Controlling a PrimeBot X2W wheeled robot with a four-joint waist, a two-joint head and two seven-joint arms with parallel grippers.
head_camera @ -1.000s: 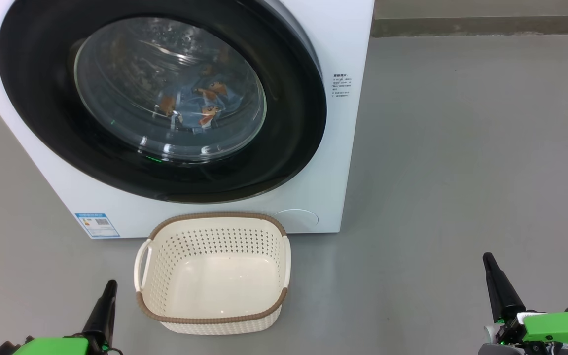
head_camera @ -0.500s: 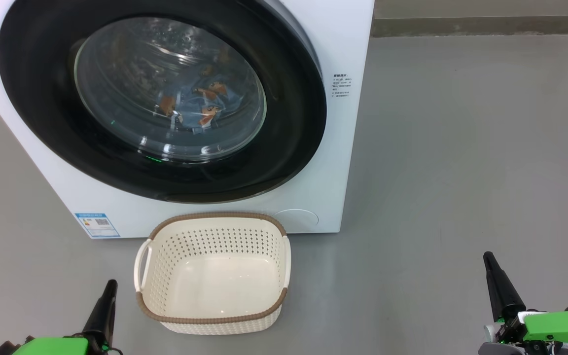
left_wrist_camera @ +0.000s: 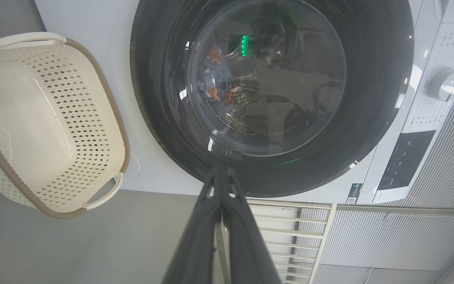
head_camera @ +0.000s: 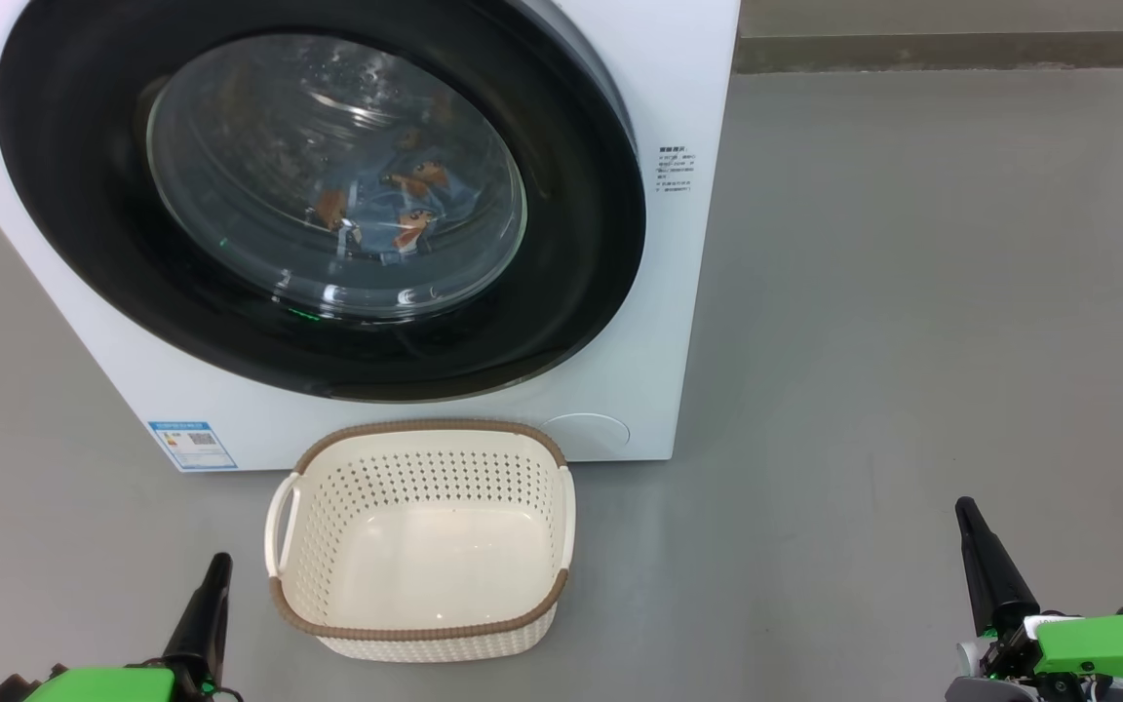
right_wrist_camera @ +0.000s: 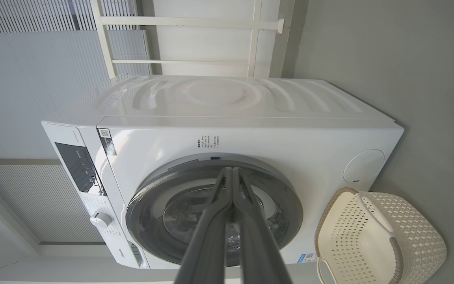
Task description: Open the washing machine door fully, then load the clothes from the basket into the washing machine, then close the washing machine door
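The white washing machine (head_camera: 659, 322) fills the upper left of the head view, its round black door (head_camera: 571, 292) closed flush against the front. Through the glass window I see the blue clothes (head_camera: 396, 210) with orange-brown faces lying in the drum. The cream basket (head_camera: 422, 541) stands on the floor just before the machine with nothing in it. My left gripper (head_camera: 219, 564) is shut at the lower left, beside the basket's left handle. My right gripper (head_camera: 963, 509) is shut at the lower right, well away from both. The wrist views show the door (left_wrist_camera: 376, 130) (right_wrist_camera: 290, 205), the basket (left_wrist_camera: 93, 130) (right_wrist_camera: 408, 236) and each gripper (left_wrist_camera: 220, 170) (right_wrist_camera: 233, 170) with fingers pressed together.
Grey floor (head_camera: 912, 292) spreads wide to the machine's right. A low wall base (head_camera: 961, 49) runs along the back. The machine's control panel with a dial (left_wrist_camera: 445, 83) sits above the door, and a white railing (right_wrist_camera: 195, 21) and ribbed wall panels stand behind the machine.
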